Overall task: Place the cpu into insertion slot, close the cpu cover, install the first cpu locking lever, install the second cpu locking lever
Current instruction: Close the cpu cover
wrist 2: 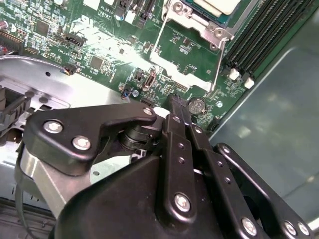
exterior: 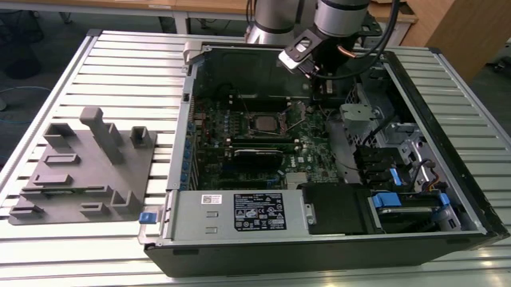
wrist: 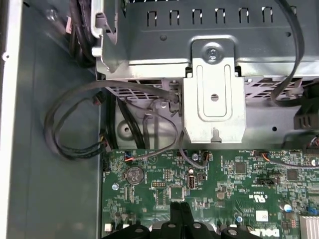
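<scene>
Well, in the exterior view the cpu lies in the insertion slot on the green board. In the second wrist view the hand hovers near the board — fingers together, empty. Same in the first wrist view.

One cpu, one cpu cover, two levers

exterior view looks down on case; wrist views closely share motherboard.
</scene>
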### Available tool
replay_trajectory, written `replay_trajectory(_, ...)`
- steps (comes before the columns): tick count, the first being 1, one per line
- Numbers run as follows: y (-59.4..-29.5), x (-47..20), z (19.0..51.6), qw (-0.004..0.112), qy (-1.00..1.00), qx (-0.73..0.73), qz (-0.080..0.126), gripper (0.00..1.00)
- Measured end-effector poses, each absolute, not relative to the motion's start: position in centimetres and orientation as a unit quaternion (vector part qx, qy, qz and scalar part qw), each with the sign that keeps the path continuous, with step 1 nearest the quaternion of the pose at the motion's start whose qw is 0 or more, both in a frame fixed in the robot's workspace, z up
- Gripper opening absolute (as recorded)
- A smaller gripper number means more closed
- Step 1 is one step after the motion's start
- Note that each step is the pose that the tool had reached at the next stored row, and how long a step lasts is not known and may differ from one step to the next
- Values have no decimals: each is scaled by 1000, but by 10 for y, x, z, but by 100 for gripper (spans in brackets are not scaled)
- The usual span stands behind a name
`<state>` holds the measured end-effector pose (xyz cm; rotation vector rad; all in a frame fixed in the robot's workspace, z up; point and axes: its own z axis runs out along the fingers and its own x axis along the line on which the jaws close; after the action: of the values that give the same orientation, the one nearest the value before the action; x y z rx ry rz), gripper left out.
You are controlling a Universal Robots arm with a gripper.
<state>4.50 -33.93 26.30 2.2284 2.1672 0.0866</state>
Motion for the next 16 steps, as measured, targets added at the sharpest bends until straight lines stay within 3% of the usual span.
replay_trajectory(16, -339, 46, 244, 16, 697, 717, 28, 11)
